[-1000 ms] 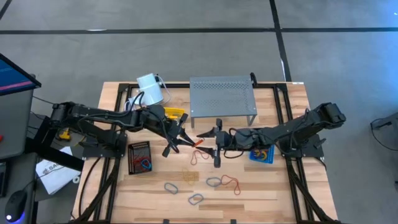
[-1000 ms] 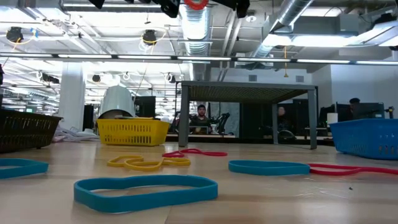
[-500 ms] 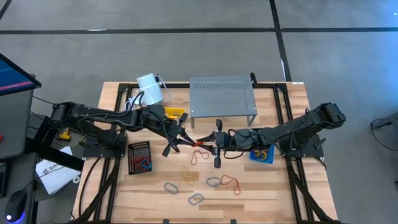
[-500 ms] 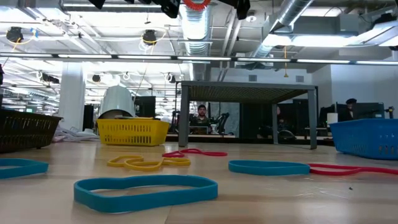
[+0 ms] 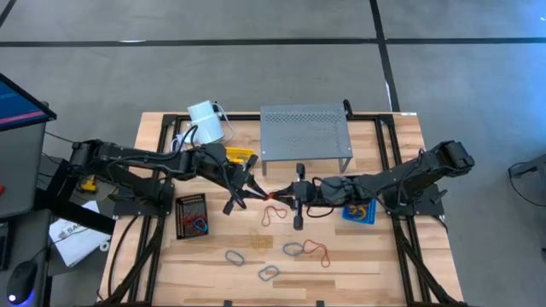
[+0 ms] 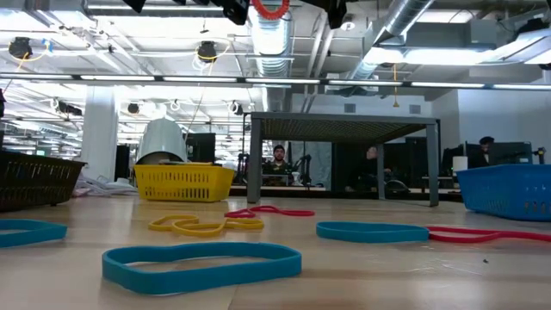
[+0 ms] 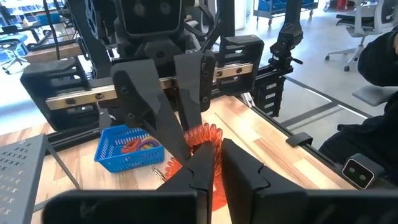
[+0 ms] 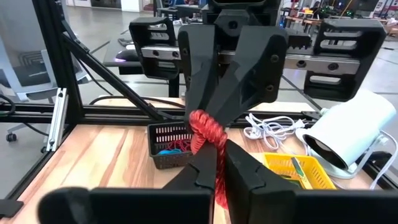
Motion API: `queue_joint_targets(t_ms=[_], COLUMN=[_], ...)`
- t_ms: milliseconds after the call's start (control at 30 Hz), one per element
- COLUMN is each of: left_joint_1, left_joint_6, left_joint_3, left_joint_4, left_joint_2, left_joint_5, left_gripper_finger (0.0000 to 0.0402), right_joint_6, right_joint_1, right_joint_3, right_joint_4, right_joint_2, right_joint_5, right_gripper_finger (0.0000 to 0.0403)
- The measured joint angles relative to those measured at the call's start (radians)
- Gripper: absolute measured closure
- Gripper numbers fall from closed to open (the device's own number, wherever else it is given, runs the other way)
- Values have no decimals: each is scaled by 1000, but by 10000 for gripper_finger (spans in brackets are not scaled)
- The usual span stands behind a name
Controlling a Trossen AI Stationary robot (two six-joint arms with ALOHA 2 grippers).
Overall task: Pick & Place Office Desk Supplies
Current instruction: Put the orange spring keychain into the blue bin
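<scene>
A red plastic spiral coil hangs in the air over the middle of the table between my two grippers. My left gripper [image 5: 258,194] reaches in from the left and is shut on it. My right gripper [image 5: 287,198] reaches in from the right and is shut on it too. The low view shows the coil [image 6: 271,7] high above the table. Rubber bands lie flat on the wood: a red one [image 5: 273,213], a yellow one [image 5: 260,243], blue ones [image 5: 235,256] [image 5: 294,249], and another red one [image 5: 318,251]. My left gripper pinches the red coil's lower part [image 7: 209,163] between its two fingers, coming in nearly level from the table's left. The coil is lifted clear of the table. My right gripper pinches the red coil [image 8: 216,155] between its two fingers, coming in nearly level from the table's right, opposite the left fingers [image 8: 205,68]. The coil is bunched up between the two grippers and hangs clear of the table.
A black mesh basket [image 5: 191,215] with bands stands at the left, a blue basket [image 5: 358,211] with bands at the right. A yellow basket [image 5: 240,156], a white cylinder with cord [image 5: 207,119] and a grey perforated shelf [image 5: 305,136] stand at the far side.
My right gripper has shut on the red coil where the left gripper holds it in the air. Neither arm has moved away, and the coil stays lifted between them.
</scene>
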Motion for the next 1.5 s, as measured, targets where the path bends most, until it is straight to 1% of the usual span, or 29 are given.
queue_joint_targets(t_ms=[133,367,633,733,867,1000,1133,1233,1367,1500], left_joint_1=[0,0,0,0,0,0,0,5,24,40], left_joint_6=[-31,-34,-34,-34,-34,-34,-48,-77,-110,-121], left_joint_3=[0,0,0,2,1,1,1,0,-5,-51], left_joint_4=[12,17,18,20,-21,-102,-231,-313,-386,-375], left_joint_2=[0,0,-8,-28,-77,-145,-206,-225,-227,-225], left_joint_5=[-24,-25,-32,-58,-92,-128,-208,-281,-304,-304], left_gripper_finger=[365,333,307,293,270,252,236,225,210,197], right_joint_6=[1,2,2,2,40,171,356,509,741,972], right_joint_1=[0,0,2,2,2,2,4,23,70,142], right_joint_3=[0,0,0,0,0,0,0,0,0,0], right_joint_4=[0,-11,-78,-120,-272,-504,-786,-991,-1250,-1447], right_joint_2=[-1,-13,-79,-113,-176,-260,-362,-432,-497,-515], right_joint_5=[1,3,7,43,128,177,228,264,303,308], right_gripper_finger=[398,398,398,398,398,398,398,398,398,398])
